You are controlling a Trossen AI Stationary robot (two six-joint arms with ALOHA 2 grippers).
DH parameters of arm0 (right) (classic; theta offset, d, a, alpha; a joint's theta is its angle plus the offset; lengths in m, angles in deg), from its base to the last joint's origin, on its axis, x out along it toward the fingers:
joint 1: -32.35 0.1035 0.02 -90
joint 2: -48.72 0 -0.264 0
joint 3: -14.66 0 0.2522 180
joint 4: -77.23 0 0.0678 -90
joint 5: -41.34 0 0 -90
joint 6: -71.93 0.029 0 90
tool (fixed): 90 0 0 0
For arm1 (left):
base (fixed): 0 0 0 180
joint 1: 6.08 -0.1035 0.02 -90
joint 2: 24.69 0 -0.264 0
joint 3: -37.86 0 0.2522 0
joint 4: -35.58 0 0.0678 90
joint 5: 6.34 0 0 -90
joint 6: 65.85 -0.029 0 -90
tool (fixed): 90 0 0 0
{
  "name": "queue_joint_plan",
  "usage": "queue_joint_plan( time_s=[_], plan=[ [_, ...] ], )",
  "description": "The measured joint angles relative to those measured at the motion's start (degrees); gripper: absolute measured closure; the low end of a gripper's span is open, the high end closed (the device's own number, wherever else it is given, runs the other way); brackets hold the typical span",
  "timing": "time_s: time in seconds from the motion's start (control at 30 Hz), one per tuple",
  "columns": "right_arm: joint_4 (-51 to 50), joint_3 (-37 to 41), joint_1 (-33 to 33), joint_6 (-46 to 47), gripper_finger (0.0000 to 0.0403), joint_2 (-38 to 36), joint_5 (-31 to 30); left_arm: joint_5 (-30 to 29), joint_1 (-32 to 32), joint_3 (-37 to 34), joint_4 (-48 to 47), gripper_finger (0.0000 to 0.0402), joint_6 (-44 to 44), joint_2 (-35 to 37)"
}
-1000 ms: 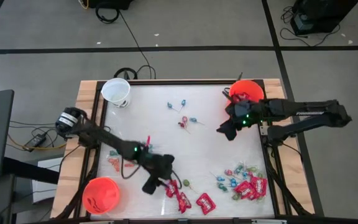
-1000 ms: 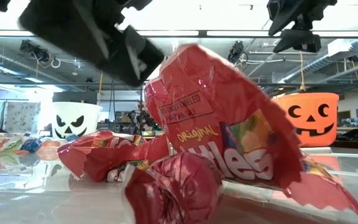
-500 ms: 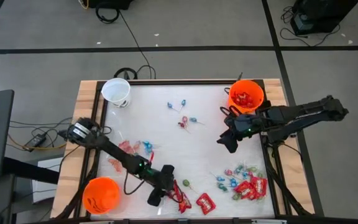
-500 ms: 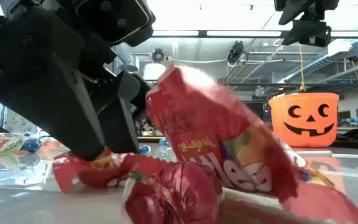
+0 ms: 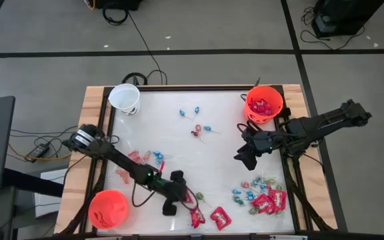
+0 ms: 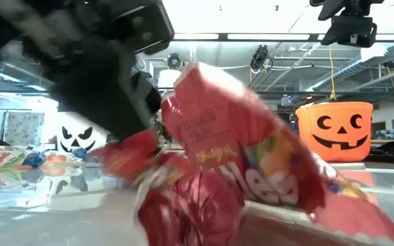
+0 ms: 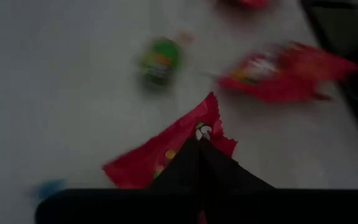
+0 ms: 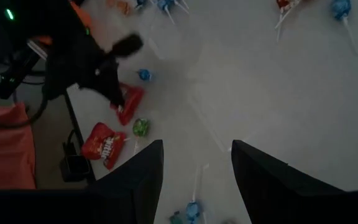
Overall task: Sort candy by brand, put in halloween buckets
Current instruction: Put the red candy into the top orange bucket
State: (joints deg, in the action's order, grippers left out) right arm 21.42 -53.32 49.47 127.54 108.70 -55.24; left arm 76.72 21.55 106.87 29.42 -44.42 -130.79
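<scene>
Red rectangular foil candy packet [image 7: 166, 152] pinched at one end between the closed fingers of the left gripper [image 7: 199, 144], lying on the white table [image 5: 179, 140] just right of the near orange-red plastic bucket [image 5: 109, 208]. Long axis of the packet judged to run roughly in line with the jaws, free end pointing away from the wrist; corner torn or ragged beyond the fingertips. Seen from above as left gripper [image 5: 179, 193] low over the near edge, a second red packet [image 5: 221, 217] farther right of that bucket, and a small green wrapped piece [image 5: 199, 197] between them. Left arm plainly the nearer one to that bucket, but the carry ahead judged a short swing rightward to hand the packet to the right gripper.

Right gripper [image 5: 243, 155] held well right of the near bucket, hovering above bare table with fingers part open and nothing between them, below the far orange-red bucket [image 5: 264, 103] already holding red pieces. White round plastic pail [image 5: 125, 97] far beyond the near bucket, at the far left corner. Heap of mixed sweets [image 5: 262, 197] well right of it, nearer the right arm.
</scene>
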Motion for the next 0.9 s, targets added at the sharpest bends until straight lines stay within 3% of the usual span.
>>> queue_joint_plan(
  time_s=[0.17,0.43,0.7,0.9],
  plan=[
    [3.7,0.0,1.9,0.8,0.0203,1.8,0.1,-4.8,-2.3,0.1,0.8,0.0399,-0.2,7.6],
    [21.9,0.0,2.6,10.7,0.0203,7.5,4.3,-9.9,-6.6,0.2,6.9,0.04,-3.2,16.5],
    [40.5,0.0,0.4,11.7,0.0203,12.7,5.7,-9.8,-9.3,0.2,19.0,0.04,-7.6,18.0],
    [41.2,0.0,-0.5,8.6,0.0206,13.6,5.3,-9.6,-10.4,0.2,21.6,0.04,-6.8,18.0]
  ],
)
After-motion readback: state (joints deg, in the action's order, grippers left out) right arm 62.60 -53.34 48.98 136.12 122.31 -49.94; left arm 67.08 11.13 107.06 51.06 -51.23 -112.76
